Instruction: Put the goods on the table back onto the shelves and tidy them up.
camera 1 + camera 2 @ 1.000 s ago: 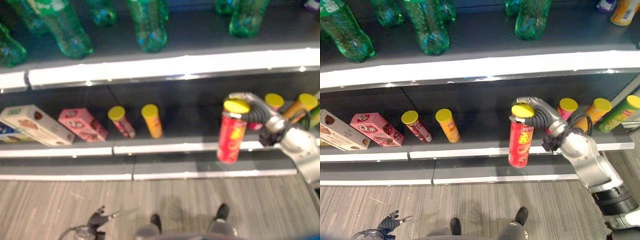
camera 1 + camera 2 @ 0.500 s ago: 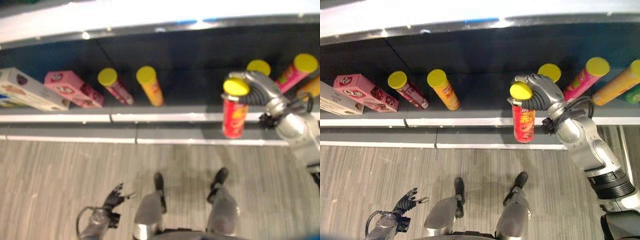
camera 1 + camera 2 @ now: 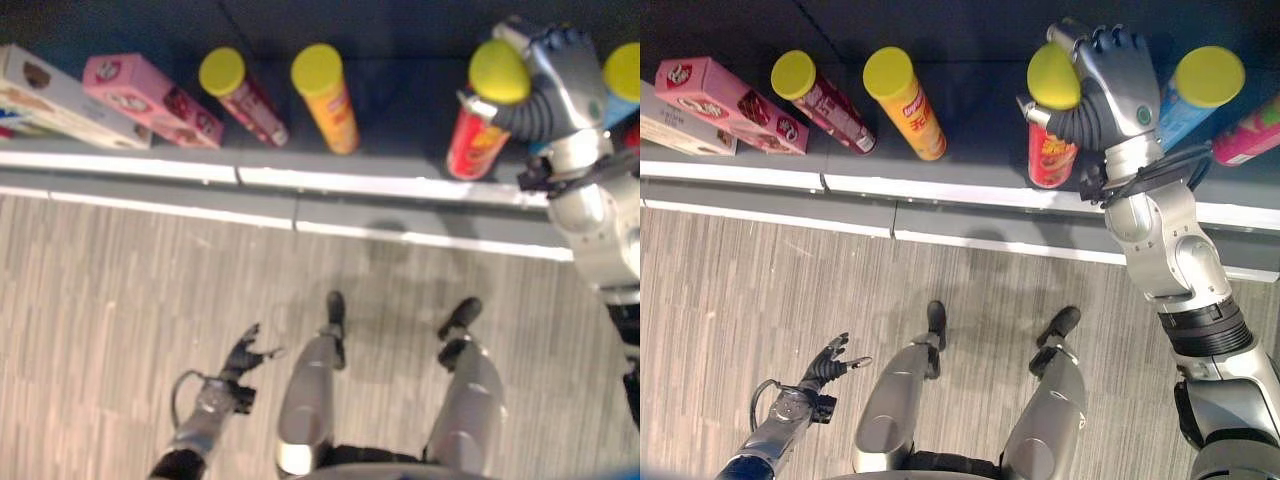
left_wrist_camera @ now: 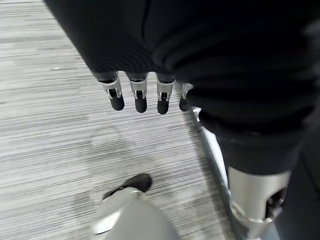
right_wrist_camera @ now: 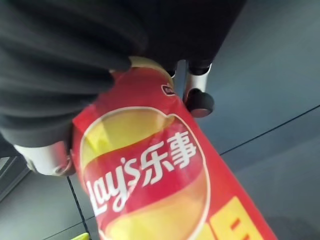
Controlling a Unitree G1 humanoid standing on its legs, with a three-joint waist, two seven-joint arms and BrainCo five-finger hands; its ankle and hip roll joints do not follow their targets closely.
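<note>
The red chip can (image 3: 1050, 150) with its yellow lid is in my right hand (image 3: 1118, 85), upright over the front part of the dark shelf (image 3: 970, 170); whether its base touches the shelf board I cannot tell. My fingers and thumb are curled round the can's upper part just under the lid, clamped on it; in the right wrist view the can (image 5: 150, 175) runs away from my palm, with a dark fingertip (image 5: 200, 102) pressed against its side.

Just beside that hand on the right stands a blue can (image 3: 1185, 100) with a yellow lid, and past it a pink can (image 3: 1250, 135) lies tilted. To the left, well apart from my can, an orange can (image 3: 908, 105) and a dark red can (image 3: 825, 100) lean on the shelf, both yellow-lidded. Further left lie a pink box (image 3: 730, 100) and, beside it, a pale box (image 3: 675, 130).

My left hand (image 3: 825, 365) hangs low over the grey striped floor (image 3: 740, 290), away from the shelf, fingers spread and relaxed, holding nothing; the left wrist view shows its fingertips (image 4: 140, 102) straight in a row.
</note>
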